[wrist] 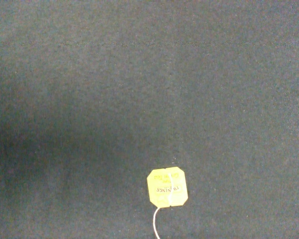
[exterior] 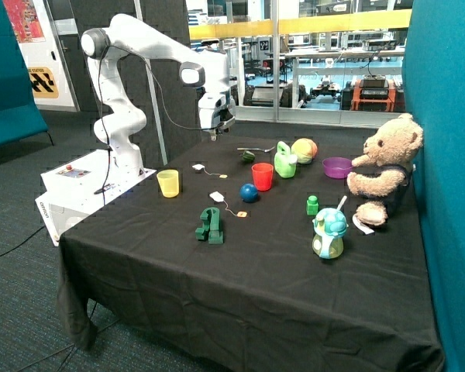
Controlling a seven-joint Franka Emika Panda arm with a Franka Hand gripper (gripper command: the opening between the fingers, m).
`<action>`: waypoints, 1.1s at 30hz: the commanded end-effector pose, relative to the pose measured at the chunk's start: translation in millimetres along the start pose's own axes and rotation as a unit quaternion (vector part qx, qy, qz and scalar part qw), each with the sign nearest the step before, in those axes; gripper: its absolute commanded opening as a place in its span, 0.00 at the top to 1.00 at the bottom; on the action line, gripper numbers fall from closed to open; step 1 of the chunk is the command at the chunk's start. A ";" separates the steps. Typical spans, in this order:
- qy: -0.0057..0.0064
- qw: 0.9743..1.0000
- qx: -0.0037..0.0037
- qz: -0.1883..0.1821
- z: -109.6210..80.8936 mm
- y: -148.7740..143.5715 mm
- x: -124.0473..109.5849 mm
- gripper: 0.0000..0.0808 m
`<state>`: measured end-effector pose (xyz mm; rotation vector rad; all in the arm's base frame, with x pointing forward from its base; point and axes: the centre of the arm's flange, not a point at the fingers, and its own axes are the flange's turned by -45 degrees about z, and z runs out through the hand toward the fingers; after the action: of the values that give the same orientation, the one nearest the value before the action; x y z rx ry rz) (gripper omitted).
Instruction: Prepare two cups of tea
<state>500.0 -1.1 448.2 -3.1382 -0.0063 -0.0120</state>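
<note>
My jaws (exterior: 215, 136) hang above the black worktop (exterior: 279, 256), over the far tea bag (exterior: 198, 167) beside the yellow cup (exterior: 169, 183). How far they stand open I cannot tell. Beneath me lies one yellow tag (wrist: 167, 187) on its thin string. The near tea bag (exterior: 217, 196) lies flat between the yellow cup and the red cup (exterior: 262, 176). Both bags are outside the cups.

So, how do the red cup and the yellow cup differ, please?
The red cup stands among the toys, between the blue ball and the green watering can; the yellow cup stands apart near the table edge. Both are upright, similar in size, without handles. The gripper hovers above, holding nothing.
</note>
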 end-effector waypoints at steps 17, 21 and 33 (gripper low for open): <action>-0.004 0.995 -0.002 0.098 12.4 46.7 -9.3 0.84; -0.004 0.994 -0.002 0.108 17.1 60.6 -10.4 0.83; -0.004 0.991 -0.002 0.130 46.7 97.4 -14.0 0.76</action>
<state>487.4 -70.3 421.4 -3.1228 0.3465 -0.0055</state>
